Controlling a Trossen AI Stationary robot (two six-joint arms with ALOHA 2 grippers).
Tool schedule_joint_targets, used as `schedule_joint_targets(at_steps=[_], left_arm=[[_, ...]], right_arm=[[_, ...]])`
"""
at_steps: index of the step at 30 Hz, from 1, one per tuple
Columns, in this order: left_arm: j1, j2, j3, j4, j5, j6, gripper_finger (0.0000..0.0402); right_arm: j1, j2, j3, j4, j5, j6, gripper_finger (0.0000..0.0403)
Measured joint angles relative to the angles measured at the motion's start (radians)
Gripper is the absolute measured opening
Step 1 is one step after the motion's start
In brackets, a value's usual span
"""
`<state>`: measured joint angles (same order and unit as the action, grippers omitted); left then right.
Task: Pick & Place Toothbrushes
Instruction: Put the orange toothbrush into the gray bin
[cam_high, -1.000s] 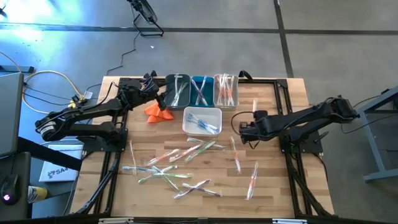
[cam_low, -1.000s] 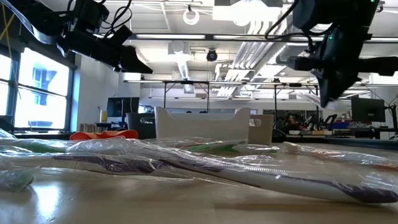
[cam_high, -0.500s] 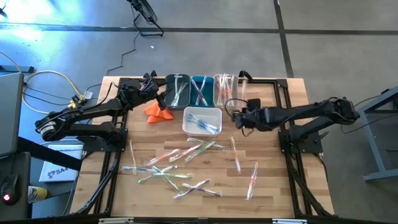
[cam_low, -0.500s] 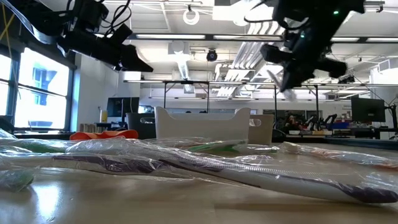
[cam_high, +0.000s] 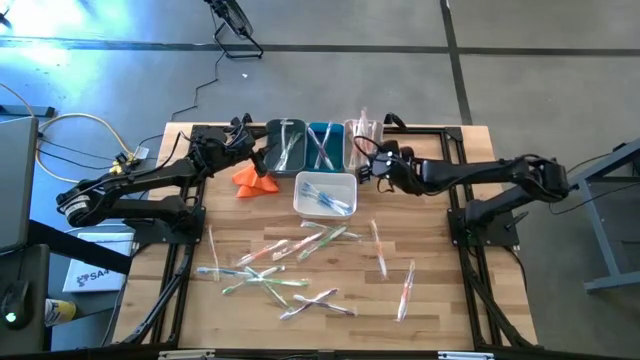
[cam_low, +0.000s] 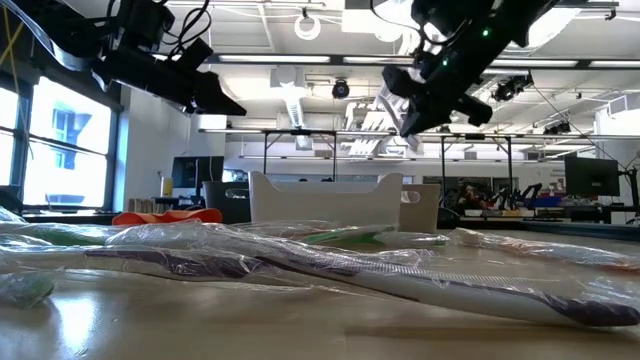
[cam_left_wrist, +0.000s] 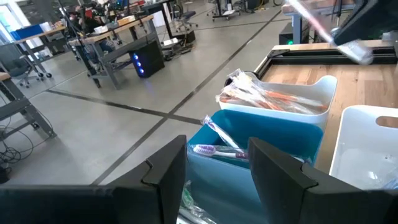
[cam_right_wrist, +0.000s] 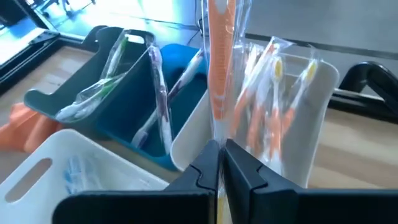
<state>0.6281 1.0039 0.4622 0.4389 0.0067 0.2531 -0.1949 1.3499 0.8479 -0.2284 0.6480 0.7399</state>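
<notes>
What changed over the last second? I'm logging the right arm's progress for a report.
The right gripper, fingers shut on an orange toothbrush, swung from the table's right side toward the bins, reaching the whitish bin. The left gripper, the loose toothbrushes and the orange cloth stayed put.

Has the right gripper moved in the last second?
Yes. The right gripper, jaws shut on an orange toothbrush, travelled from right of the white bin up to the clear bin.

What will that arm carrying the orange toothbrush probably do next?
Probably lower it a little and open its jaws. The right gripper, shut on the orange toothbrush, is above the clear bin, which already holds other orange ones.
</notes>
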Motion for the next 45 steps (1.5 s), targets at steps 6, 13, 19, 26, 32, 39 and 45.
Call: schedule_joint_targets(at_steps=[6,13,19,26,32,39,45], left_arm=[[0.0,0.0,0.0,0.001,0.0,0.0,0.0167],[0.0,0.0,0.0,0.005,0.0,0.0,0.0167],[0.0,0.0,0.0,0.008,0.0,0.0,0.0167],[0.0,0.0,0.0,0.008,0.0,0.0,0.0167],[0.0,0.0,0.0,0.007,0.0,0.0,0.0167],[0.0,0.0,0.0,0.008,0.0,0.0,0.0167],[0.0,0.0,0.0,0.007,0.0,0.0,0.0167]], right_arm=[[-0.106,0.064,0.0,0.035,-0.099,-0.011,0.0004],[-0.202,0.128,0.0,0.094,-0.138,-0.011,0.0004],[-0.241,0.17,0.0,0.118,-0.177,-0.012,0.0004],[-0.261,0.225,0.0,0.135,-0.178,-0.012,0.0004],[-0.263,0.231,0.0,0.136,-0.184,-0.012,0.0004],[-0.264,0.23,0.0,0.12,-0.185,-0.012,0.0004],[-0.264,0.23,0.0,0.111,-0.209,-0.012,0.0006]])
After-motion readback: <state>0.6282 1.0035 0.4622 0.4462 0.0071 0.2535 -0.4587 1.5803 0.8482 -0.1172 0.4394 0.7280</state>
